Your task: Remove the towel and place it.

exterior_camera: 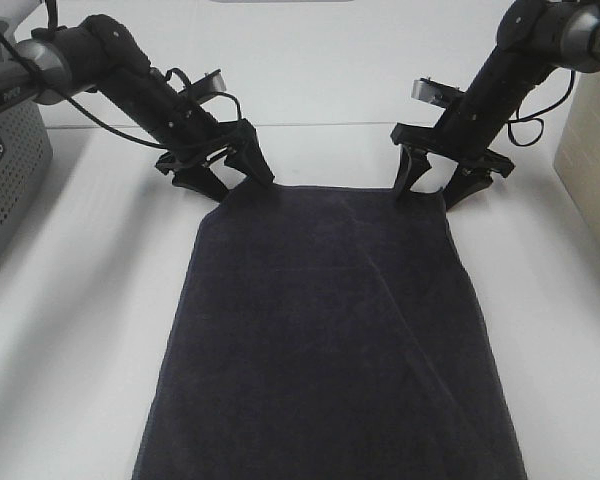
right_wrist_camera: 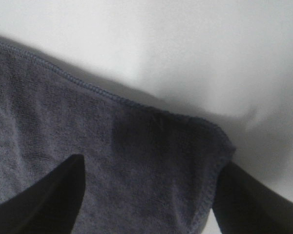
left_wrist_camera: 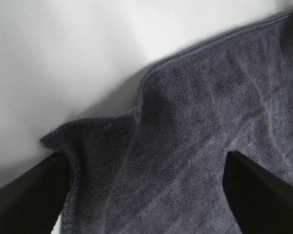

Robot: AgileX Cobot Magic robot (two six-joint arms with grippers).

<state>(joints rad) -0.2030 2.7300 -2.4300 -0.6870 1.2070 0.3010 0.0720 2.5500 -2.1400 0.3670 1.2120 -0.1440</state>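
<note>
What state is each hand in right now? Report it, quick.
Left hand: open over a corner of the towel, holding nothing.
Right hand: open over the towel's other far corner, holding nothing.

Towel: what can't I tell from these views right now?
Near edge and near corners of the towel: cut off by the bottom edge of the exterior high view.
Inside of the grey basket: cut off by that view's left edge.
Whether the open left gripper or right gripper touches the cloth: too small in exterior high, and the wrist views give no depth.
Anything under the towel: hidden by the cloth.
</note>
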